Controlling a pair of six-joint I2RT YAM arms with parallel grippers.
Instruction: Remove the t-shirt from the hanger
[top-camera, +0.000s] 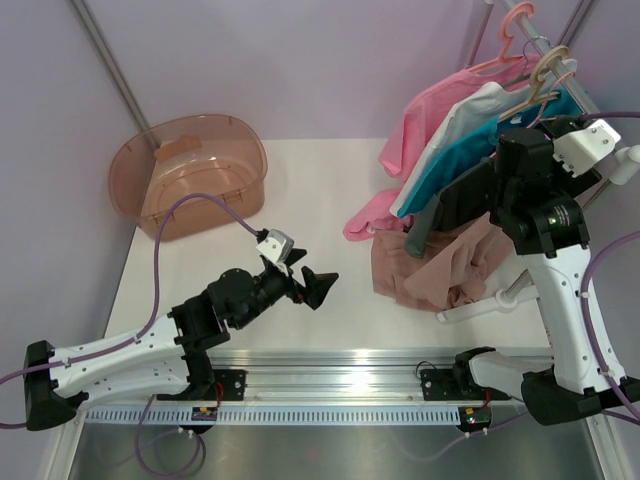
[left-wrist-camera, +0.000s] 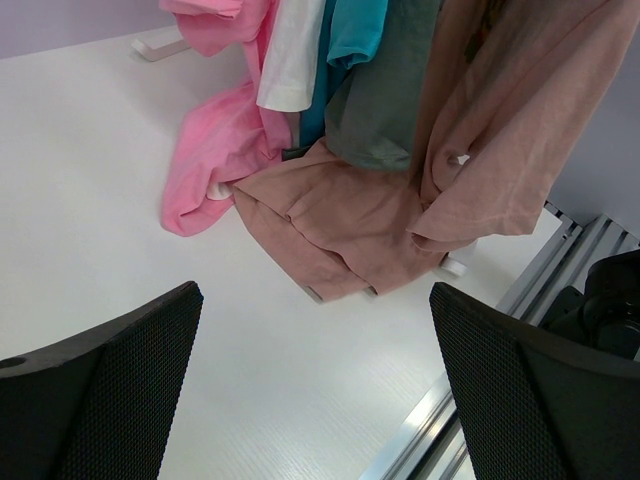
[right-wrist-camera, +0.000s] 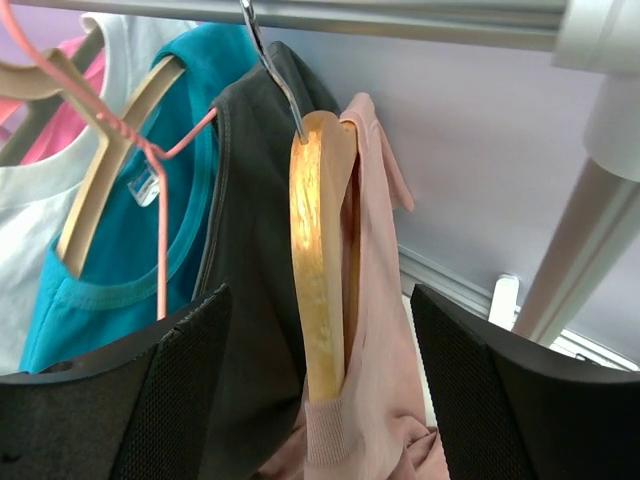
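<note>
The dusty-pink t-shirt (top-camera: 450, 265) hangs at the near end of the rack, and its lower part is crumpled on the table (left-wrist-camera: 340, 225). In the right wrist view its ribbed collar (right-wrist-camera: 365, 440) wraps the tip of the light wooden hanger (right-wrist-camera: 320, 270), whose metal hook (right-wrist-camera: 272, 75) is over the rail. My right gripper (right-wrist-camera: 320, 400) is open, one finger on each side of the hanger and shirt with gaps left. My left gripper (top-camera: 315, 285) (left-wrist-camera: 315, 390) hovers open and holds nothing, high over the white table, short of the shirt.
On the rack beside the t-shirt hang a dark grey shirt (right-wrist-camera: 250, 230), a teal one (top-camera: 455, 160), a white one (top-camera: 450, 125) and a bright pink one (top-camera: 425, 110). The rack's white foot (top-camera: 480, 305) lies on the table. A translucent tub (top-camera: 215, 180) stands at the back left.
</note>
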